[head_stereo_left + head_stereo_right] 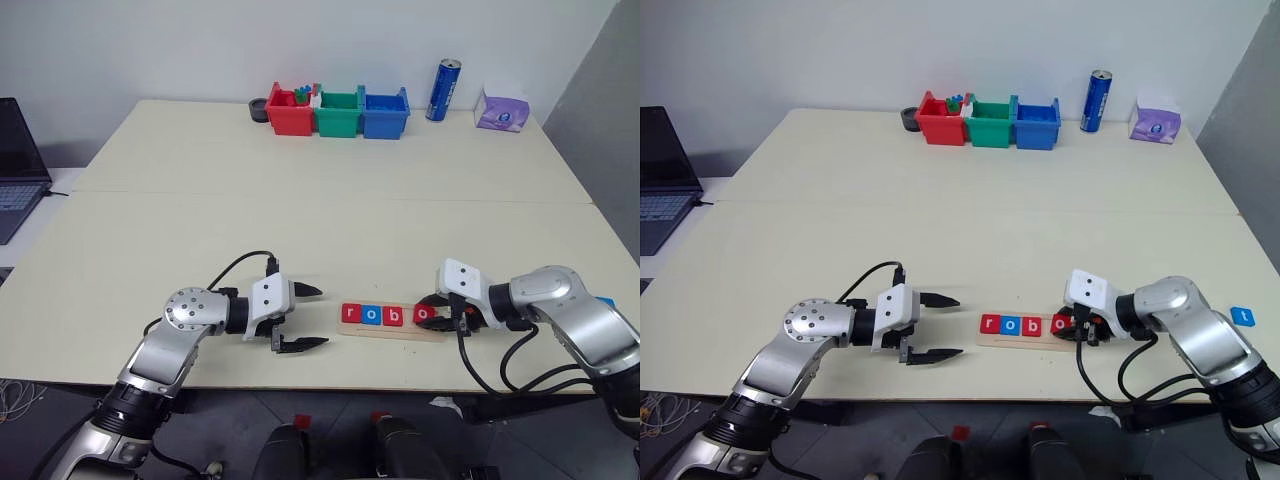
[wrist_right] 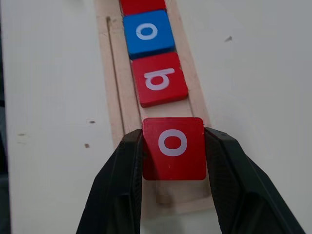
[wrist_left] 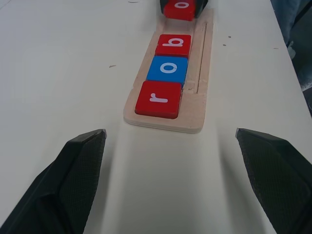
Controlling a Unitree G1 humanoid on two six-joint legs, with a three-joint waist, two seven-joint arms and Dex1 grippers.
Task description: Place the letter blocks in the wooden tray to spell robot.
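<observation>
Clamped flat between right gripper [image 2: 173, 156] fingers over the right end of pale grooved wooden tray [image 3: 202, 73]: glossy square red "o" block [image 2: 173, 147]; left gripper [image 1: 303, 318] gaping wide nearby.

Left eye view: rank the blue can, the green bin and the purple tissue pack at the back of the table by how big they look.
1. green bin
2. purple tissue pack
3. blue can, taller but slimmer; close to the pack, so that order is unsure.

Office: laptop [image 1: 18, 165], plain table [image 1: 330, 200]
</observation>
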